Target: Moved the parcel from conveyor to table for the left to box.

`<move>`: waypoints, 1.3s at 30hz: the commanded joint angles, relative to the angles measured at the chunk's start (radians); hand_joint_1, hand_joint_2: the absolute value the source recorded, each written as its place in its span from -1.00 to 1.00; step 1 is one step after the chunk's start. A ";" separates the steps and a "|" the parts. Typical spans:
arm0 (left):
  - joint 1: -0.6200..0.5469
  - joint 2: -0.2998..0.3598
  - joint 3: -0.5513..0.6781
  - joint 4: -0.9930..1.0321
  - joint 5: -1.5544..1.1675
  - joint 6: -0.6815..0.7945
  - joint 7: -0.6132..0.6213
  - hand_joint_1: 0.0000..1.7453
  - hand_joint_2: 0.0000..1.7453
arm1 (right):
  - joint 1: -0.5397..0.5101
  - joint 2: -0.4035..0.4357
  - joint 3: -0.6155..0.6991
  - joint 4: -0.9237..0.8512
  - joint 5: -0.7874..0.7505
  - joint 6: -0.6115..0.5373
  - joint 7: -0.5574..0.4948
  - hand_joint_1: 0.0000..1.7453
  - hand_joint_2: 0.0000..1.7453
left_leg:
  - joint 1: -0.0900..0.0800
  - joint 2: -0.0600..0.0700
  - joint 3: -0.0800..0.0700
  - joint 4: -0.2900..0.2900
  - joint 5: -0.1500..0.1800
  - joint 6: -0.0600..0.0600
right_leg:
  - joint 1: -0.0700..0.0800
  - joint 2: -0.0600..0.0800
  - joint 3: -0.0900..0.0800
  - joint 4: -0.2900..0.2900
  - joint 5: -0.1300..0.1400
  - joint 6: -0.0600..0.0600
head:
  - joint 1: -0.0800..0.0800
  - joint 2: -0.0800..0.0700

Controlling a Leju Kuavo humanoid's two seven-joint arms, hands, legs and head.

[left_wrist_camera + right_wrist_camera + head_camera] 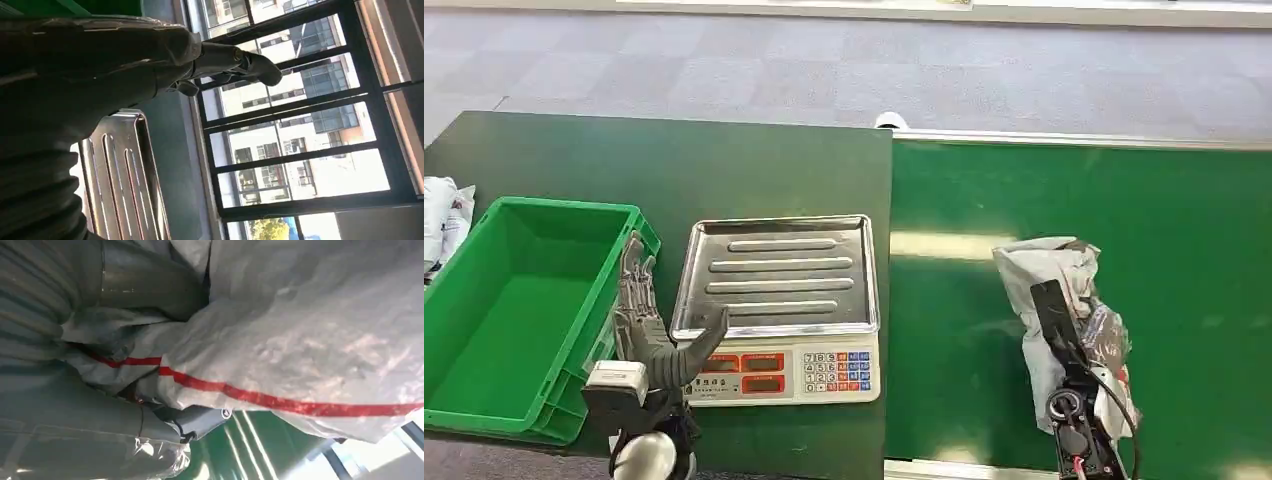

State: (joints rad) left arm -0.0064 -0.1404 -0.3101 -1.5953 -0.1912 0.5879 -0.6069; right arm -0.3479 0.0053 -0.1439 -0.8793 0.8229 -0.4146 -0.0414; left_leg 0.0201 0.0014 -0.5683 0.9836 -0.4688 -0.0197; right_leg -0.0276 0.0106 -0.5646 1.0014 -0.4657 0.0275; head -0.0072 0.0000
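The parcel [1049,272] is a crumpled grey plastic bag with a red stripe, held up above the green conveyor belt [1144,190] at the right. My right hand [1064,330] lies on its near side and grips it. In the right wrist view the parcel [300,335] fills the space against my right hand [125,405], with the thumb and fingers wrapped around its folds. My left hand [646,320] hovers with fingers spread and nothing in it, between the green box [564,208] and the scale. Its fingers [240,60] stretch out straight in the left wrist view.
A scale [794,372] with a steel tray [774,270] stands on the dark green table [674,160], right of the box. The tray [120,175] also appears in the left wrist view. Another grey bag [444,215] lies at the table's far left edge.
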 commanded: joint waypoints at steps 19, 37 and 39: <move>-0.118 0.002 -0.001 0.046 0.090 -0.015 -0.055 -1.00 1.00 | -0.264 0.141 0.532 -0.200 0.042 0.200 -0.228 1.00 1.00 | -0.001 0.007 -0.004 0.001 0.000 0.001 | 0.000 0.006 -0.007 0.003 0.002 -0.002 | 0.000 0.000; -0.059 0.048 0.113 -0.059 0.156 0.094 -0.091 -1.00 1.00 | -0.588 0.344 1.040 0.438 0.041 0.318 -0.121 -1.00 1.00 | 0.001 0.003 -0.002 -0.001 0.002 0.000 | 0.002 0.002 -0.004 0.001 0.001 -0.003 | 0.000 0.000; -0.055 0.046 0.126 -0.066 0.159 0.098 -0.091 -1.00 1.00 | -0.585 0.344 1.029 0.463 0.024 0.312 -0.123 -1.00 1.00 | 0.001 0.003 -0.002 -0.002 0.003 0.000 | 0.002 0.001 -0.004 0.001 0.001 -0.003 | 0.000 0.000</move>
State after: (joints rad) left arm -0.0803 -0.1324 -0.2327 -1.6461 -0.0458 0.6702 -0.6985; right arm -0.8496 0.3318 0.6910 -0.6510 0.9012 -0.0717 -0.2077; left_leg 0.0215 0.0015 -0.5729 0.9834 -0.4666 -0.0212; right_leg -0.0261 0.0104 -0.5696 1.0036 -0.4657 0.0268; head -0.0069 0.0000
